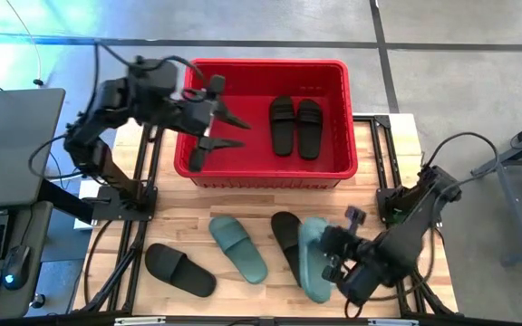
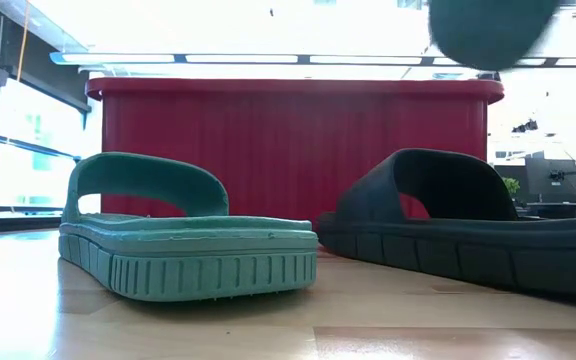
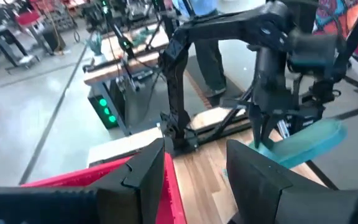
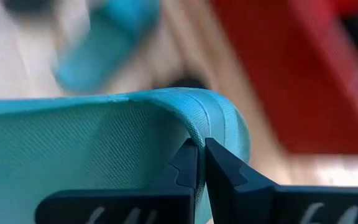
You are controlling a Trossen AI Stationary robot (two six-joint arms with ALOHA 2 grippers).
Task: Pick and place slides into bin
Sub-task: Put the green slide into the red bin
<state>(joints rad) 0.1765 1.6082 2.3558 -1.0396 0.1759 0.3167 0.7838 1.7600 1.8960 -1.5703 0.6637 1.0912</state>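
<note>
The bin (image 1: 265,167) was bright red, its front wall ribbed with fine vertical slots. Two black slides (image 1: 295,125) lay inside it. On the pale wood-grain bench (image 1: 270,201) lay one sage green slide (image 1: 240,249), with a ridged sole edge, and two black ones (image 1: 179,269). The second green slide (image 1: 312,258) sat between the right gripper's dark fingers (image 4: 219,168).

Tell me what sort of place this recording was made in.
Probably a robotics lab or workshop: a wooden table on a concrete floor, workbenches with equipment beyond it, and ceiling strip lights overhead.
</note>
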